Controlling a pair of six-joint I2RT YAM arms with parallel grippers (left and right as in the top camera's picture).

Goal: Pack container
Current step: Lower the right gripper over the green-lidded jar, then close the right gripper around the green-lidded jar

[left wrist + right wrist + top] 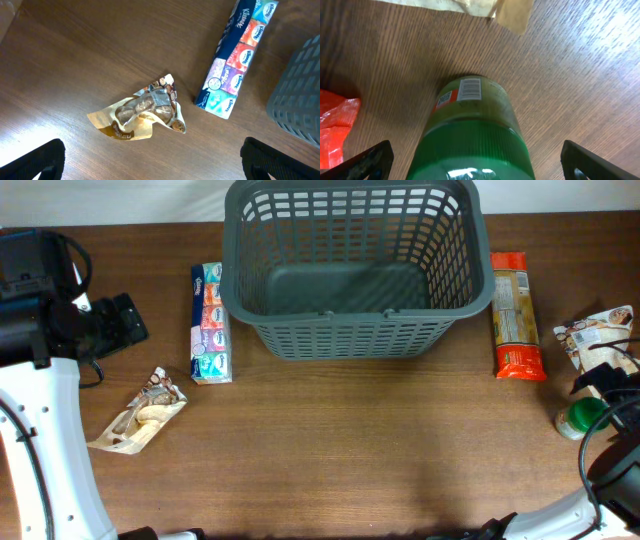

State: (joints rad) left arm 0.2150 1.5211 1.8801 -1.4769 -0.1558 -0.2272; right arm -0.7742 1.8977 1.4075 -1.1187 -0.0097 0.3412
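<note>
The container (355, 330) is a large dark grey slotted basket at the back middle of the table, with nothing in it; its corner shows in the left wrist view (300, 100). My right gripper (477, 167) is open, its fingers on either side of a green-lidded jar (475, 130) without touching it; the jar also shows in the overhead view (580, 418). My left gripper (152, 162) is open and empty above the wood, near a tan snack pouch (142, 112), which also shows in the overhead view (140, 420).
A tissue multipack (209, 323) lies left of the basket and also shows in the left wrist view (237, 60). An orange packet (516, 315) lies right of the basket. A white pouch (598, 332) lies at the far right behind the jar.
</note>
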